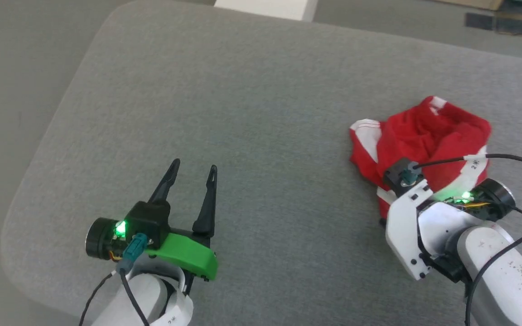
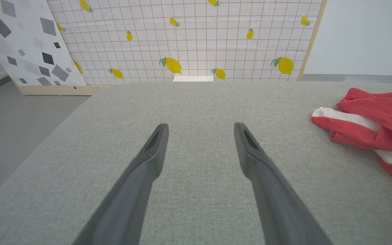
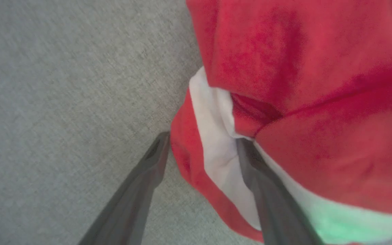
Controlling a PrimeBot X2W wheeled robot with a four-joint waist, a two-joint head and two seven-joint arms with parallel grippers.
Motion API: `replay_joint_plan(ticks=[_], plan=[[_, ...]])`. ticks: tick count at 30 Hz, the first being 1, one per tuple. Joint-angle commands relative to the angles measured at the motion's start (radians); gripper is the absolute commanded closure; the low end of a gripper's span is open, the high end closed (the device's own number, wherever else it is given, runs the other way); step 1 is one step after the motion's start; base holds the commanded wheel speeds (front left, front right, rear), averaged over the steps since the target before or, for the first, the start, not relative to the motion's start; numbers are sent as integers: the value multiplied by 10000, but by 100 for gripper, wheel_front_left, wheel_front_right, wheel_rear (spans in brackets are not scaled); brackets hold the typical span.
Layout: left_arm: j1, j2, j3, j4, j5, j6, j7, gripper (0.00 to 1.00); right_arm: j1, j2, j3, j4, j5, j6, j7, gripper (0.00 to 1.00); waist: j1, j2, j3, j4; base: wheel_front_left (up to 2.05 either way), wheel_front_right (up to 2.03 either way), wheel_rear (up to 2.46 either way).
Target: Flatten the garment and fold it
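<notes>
The garment (image 1: 424,136) is seen bunched in a crumpled heap on the right side of the grey padded surface (image 1: 252,90). Red cloth and white stripes are showing, and it is not yet flattened or folded. The right gripper (image 3: 202,137) is placed at the near edge of the heap and pointed down at it. Its jaws are held wide apart: one finger is over bare grey cloth just beside the garment, the other is tucked against the white stripe. A red-and-white edge lies between them and is not clamped. Whether the tips touch the surface cannot be told. The left gripper (image 1: 195,164) is held well apart from the garment, at the lower left over the surface. Its jaws are also spread wide, with bare grey cloth seen between them. In the left wrist view the garment is seen at the right edge. A lemon-print gridded backdrop (image 2: 199,41) and a panel with grey shapes (image 2: 29,44) are stood beyond the surface's far edge, and a small white block (image 2: 192,78) is seen there too.
</notes>
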Motion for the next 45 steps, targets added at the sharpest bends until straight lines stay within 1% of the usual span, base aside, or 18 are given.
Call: replay_joint_plan(ticks=[1,6,7,8,9,12,16,21,26,29,30,33,37,40,42,45], plan=[[-136,-70,-1,84,-68,-60,-111,0,-109,-69,74,205,-41,-13,61,0,-1,0,439,499,0,0,0],[-137,-168,4,243,-72,-101,-214,0,36,-219,232,659,-66,-13,-111,0,-1,0,518,622,0,0,0],[-140,-182,8,276,-70,-108,-231,0,57,-215,247,747,-40,-13,-200,17,-1,0,517,619,0,0,0],[-141,-196,13,308,-70,-109,-242,0,56,-198,228,801,-36,-13,-312,94,-1,0,504,609,0,0,0],[-145,-216,11,356,-69,-113,-254,0,50,-184,243,857,-63,-13,-457,100,-1,0,456,587,0,0,0],[-180,-243,-12,491,-60,-141,-273,0,-28,-85,292,878,35,-13,-884,100,-1,0,228,481,0,0,0],[-186,-213,-45,640,-55,-161,-270,0,-344,165,348,592,365,-13,-1532,100,-1,0,-206,292,0,0,0],[-84,-127,-122,758,-65,-143,-149,0,-1098,905,191,-34,1306,-13,-2330,100,-1,0,-866,4,0,0,0],[135,6,-162,710,-94,-68,-3,0,-2005,1958,-628,-573,2164,-13,-3279,100,-1,0,-1329,-262,0,0,0],[286,114,-179,620,-116,-32,75,0,-2457,2536,-1537,-882,2614,-13,-3921,100,-1,0,-1507,-467,0,0,0],[337,152,-189,589,-123,-27,103,0,-2521,2702,-1978,-945,2802,-13,-4076,100,-1,0,-1549,-542,0,0,0],[466,240,-196,498,-146,13,164,0,-2445,2930,-3218,-1019,2862,-13,-4289,100,-1,0,-1635,-754,0,0,0],[584,330,-183,348,-186,70,228,0,-1365,3078,-5201,-690,2510,-13,-3907,100,-1,0,-1637,-1028,0,0,0],[589,375,-183,245,-207,82,268,0,-69,3117,-6591,-276,2324,-13,-3722,100,-1,0,-1540,-1186,0,0,0],[558,398,-183,194,-223,74,298,0,766,3122,-7252,172,2331,-13,-3850,100,-1,0,-1461,-1269,0,0,0],[505,448,-160,121,-247,78,355,0,1704,3125,-7756,885,2257,-13,-4135,100,-1,0,-1309,-1400,0,0,0]])
